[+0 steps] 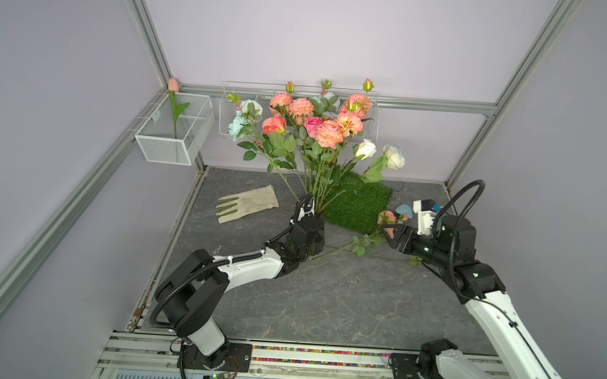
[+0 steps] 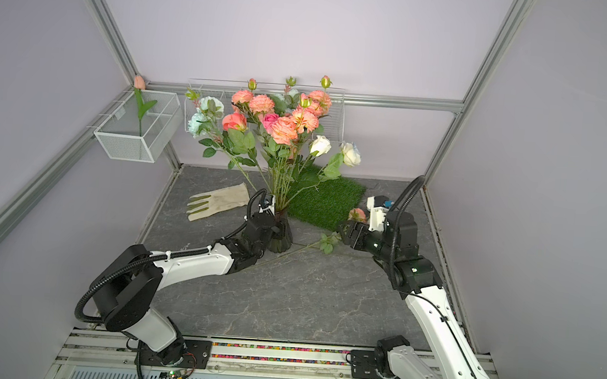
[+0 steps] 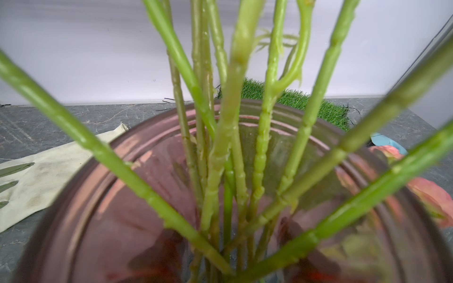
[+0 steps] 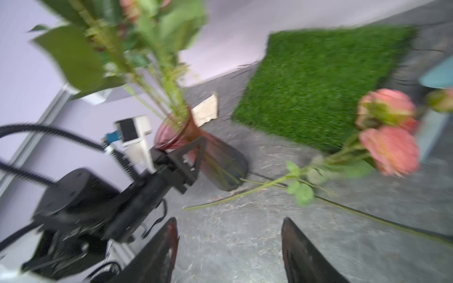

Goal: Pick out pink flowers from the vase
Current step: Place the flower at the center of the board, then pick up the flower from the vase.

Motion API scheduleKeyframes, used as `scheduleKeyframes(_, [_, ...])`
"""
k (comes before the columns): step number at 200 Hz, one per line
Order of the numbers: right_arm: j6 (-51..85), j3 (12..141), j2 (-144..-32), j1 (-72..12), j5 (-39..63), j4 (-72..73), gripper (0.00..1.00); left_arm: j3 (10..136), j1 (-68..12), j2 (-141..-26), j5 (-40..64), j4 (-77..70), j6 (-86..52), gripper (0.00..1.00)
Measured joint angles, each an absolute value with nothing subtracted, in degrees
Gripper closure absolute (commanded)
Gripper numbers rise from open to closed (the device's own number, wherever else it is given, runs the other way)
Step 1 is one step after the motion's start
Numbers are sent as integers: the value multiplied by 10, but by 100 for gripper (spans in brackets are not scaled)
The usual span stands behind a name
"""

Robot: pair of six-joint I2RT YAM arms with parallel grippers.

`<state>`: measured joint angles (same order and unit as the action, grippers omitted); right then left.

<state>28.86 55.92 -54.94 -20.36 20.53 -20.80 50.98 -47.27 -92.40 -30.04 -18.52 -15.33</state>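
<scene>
Grey marbled table (image 1: 322, 303) between lilac walls (image 1: 344, 34): a salmon-pink spray (image 1: 386, 217) was laid flat, blooms by the wide-open right end effector (image 4: 229, 221), stem tip near the purple ribbed glass vase (image 2: 283, 239), clamped by the left end effector (image 1: 306, 223).

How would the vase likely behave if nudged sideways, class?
Probably top-heavy: long stems fan out above the narrow vase, so it may tip. Its glass looks ribbed, likely slippery and breakable. The left claw gripping it should steady it.

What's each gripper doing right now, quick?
Left gripper: closed on the neck of the dark brownish-purple ribbed glass vase.
Right gripper: open, holding nothing.
</scene>
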Motion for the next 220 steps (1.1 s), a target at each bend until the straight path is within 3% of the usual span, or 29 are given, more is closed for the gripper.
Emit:
scheduleKeyframes(57, [249,745,-699,-345,223,-143,48,510,-486,-927,-318,-186,-144,100])
scheduleKeyframes(157, [248,957,-969,-352,170,-159,47,485,-491,-922,-328,-223,-144,100])
scheduleKeyframes(220, [245,1009,-1039,-354,161,-166,68,481,-490,-922,-328,-230,-144,100])
